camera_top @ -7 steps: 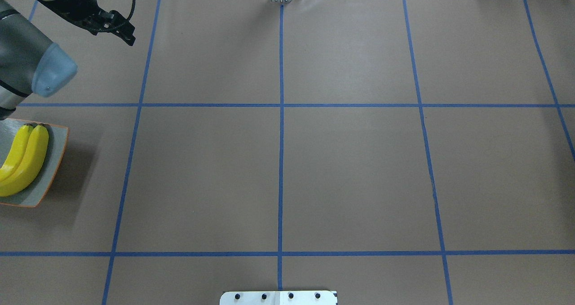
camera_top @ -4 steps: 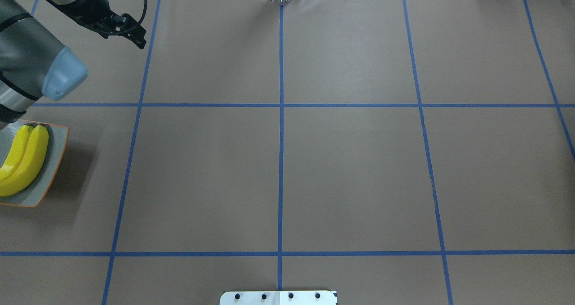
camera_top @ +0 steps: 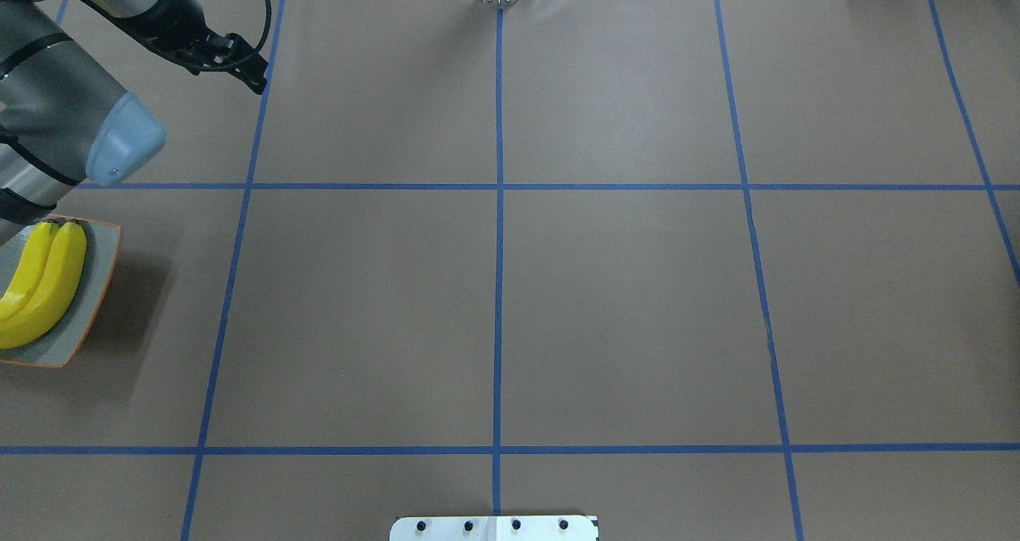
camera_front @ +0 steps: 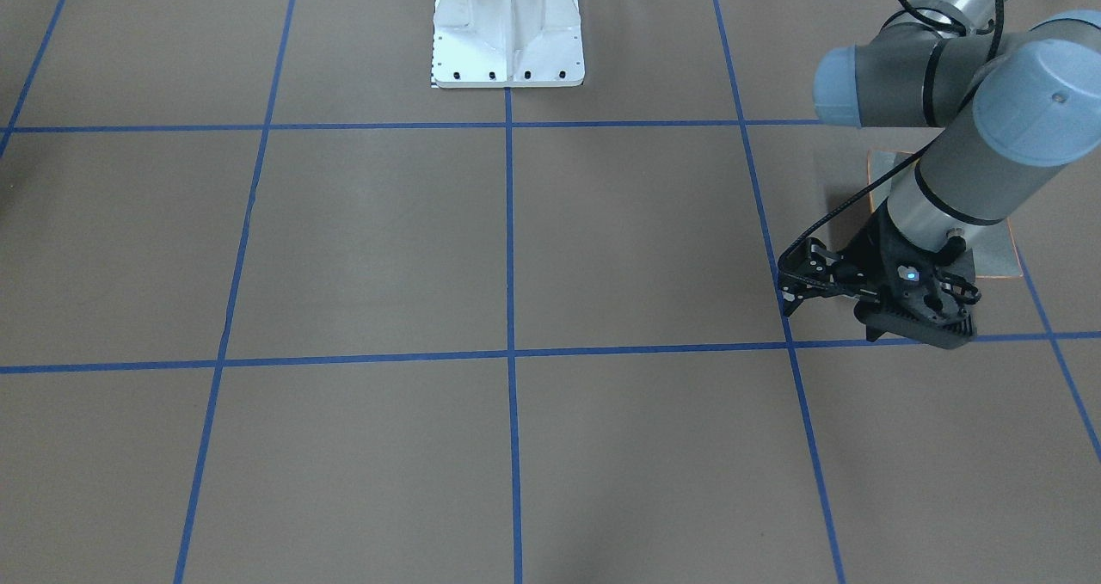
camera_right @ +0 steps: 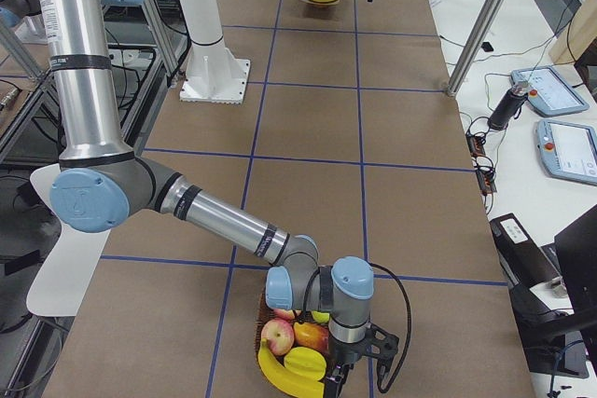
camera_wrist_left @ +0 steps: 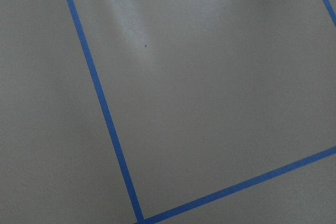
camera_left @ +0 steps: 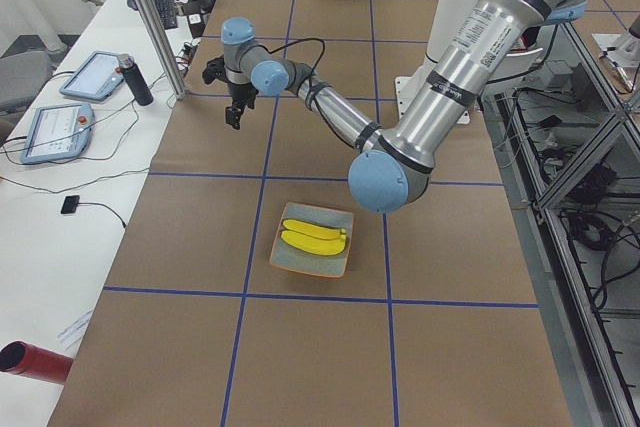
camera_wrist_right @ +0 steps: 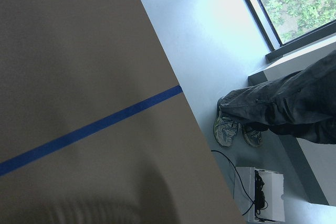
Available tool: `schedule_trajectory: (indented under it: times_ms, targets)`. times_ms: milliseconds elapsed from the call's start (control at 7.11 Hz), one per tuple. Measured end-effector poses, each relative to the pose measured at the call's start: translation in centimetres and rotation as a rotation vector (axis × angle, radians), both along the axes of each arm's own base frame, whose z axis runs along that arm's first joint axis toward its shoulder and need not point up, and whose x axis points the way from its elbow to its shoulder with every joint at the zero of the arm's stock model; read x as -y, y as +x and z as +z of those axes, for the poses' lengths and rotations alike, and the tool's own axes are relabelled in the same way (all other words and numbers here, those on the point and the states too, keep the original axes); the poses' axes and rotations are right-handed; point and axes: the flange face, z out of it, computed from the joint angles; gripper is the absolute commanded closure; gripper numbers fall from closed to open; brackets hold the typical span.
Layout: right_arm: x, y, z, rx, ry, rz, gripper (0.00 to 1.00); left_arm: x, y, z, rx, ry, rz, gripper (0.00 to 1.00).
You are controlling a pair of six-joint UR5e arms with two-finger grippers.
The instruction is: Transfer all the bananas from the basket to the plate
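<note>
Left gripper (camera_front: pixel 784 290) hangs open and empty over the bench (camera_front: pixel 516 248); two bananas (camera_top: pixel 46 282) lie on the plate (camera_top: pixel 97 278). Right gripper (camera_right: pixel 334 377) dips at the basket (camera_right: pixel 260 349); its grip I cannot tell.

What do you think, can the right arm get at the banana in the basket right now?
Probably yes: the right claw hangs right by the basket, close beside the banana, and nothing lies over that banana.

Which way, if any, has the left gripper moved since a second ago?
Yes. Seen from overhead, the left gripper has shifted right and slightly down, its tip now almost at the vertical blue tape line it sat clear of before.
</note>
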Motion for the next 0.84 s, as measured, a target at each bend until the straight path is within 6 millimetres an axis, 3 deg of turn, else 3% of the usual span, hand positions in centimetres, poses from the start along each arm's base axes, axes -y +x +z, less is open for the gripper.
schedule_trajectory:
  times_ms: [844]
  targets:
    - [-1.7,-1.7,2.2,0.004,-0.044,-0.035,0.01,-0.4,0.8,0.2,0.0,0.0,0.014,0.0]
